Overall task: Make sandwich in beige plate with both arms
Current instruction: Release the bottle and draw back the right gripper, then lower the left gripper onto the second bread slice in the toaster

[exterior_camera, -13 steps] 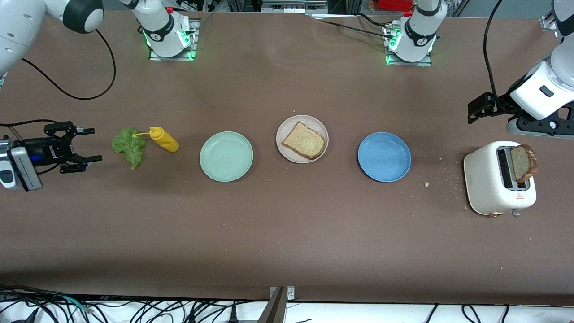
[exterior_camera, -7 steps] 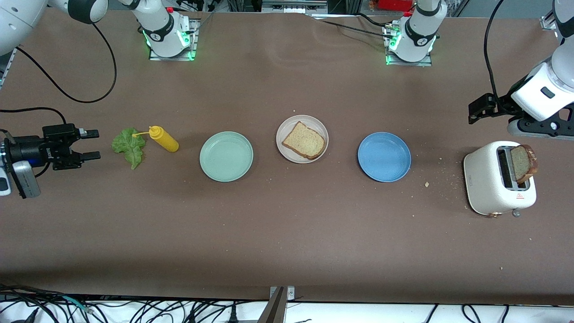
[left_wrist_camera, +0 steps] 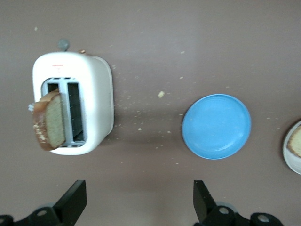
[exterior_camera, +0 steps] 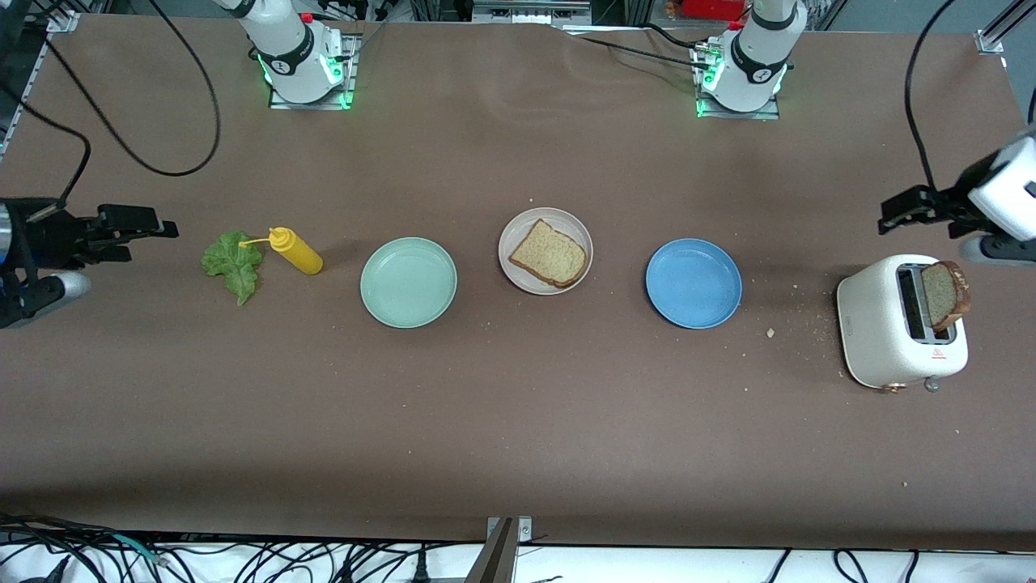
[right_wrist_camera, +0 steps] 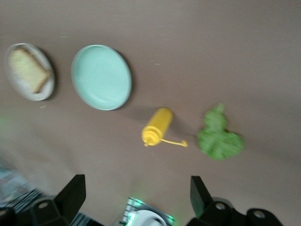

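The beige plate (exterior_camera: 545, 250) sits mid-table with one tan bread slice (exterior_camera: 547, 253) on it; both show in the right wrist view (right_wrist_camera: 29, 71). A second slice (exterior_camera: 944, 294) stands in the white toaster (exterior_camera: 901, 322), also in the left wrist view (left_wrist_camera: 48, 120). The green lettuce leaf (exterior_camera: 233, 262) lies on the table toward the right arm's end, beside a yellow bottle (exterior_camera: 295, 251). My right gripper (exterior_camera: 150, 231) is open and empty, up beside the lettuce. My left gripper (exterior_camera: 898, 212) is open and empty, up near the toaster.
A pale mint-green plate (exterior_camera: 409, 282) and a blue plate (exterior_camera: 694, 282) flank the beige plate. Crumbs lie scattered between the blue plate and the toaster. Both arm bases (exterior_camera: 295, 57) stand along the table edge farthest from the front camera.
My right gripper has turned and pulled back toward the table's end. My left gripper has drawn away toward its end of the table.
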You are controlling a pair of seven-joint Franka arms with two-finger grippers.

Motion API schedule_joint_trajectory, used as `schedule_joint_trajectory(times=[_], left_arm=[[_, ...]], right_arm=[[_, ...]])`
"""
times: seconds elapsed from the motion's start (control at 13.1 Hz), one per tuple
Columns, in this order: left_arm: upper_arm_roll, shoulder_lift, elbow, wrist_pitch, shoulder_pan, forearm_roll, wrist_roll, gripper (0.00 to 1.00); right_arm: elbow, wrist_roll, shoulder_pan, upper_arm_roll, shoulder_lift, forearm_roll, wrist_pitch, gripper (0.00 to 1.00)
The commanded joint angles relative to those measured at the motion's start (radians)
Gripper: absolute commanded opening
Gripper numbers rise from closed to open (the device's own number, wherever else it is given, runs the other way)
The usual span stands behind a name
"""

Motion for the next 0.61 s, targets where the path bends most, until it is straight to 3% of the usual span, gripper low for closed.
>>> schedule_joint_trajectory(times=[0.0, 0.23, 0.38, 0.53], left_arm=[[-0.008, 0.093, 0.025, 0.032, 0.103, 0.004, 0.050, 1.00], [-0.008, 0.145, -0.001, 0.179, 0.125, 0.124, 0.110, 1.00], [-0.008, 0.179, -0.006, 0.239, 0.162, 0.134, 0.148, 0.99], [-0.008, 0.187, -0.010, 0.251, 0.171, 0.133, 0.174, 0.99]], right_arm=[[-0.052, 0.126, -0.019, 0.072, -0.042, -0.148, 0.060, 0.99], [-0.230, 0.251, -0.020, 0.164, -0.155, -0.301, 0.200, 0.99], [-0.392, 0.286, -0.020, 0.171, -0.243, -0.305, 0.341, 0.99], [-0.467, 0.305, -0.023, 0.175, -0.272, -0.306, 0.415, 0.99]])
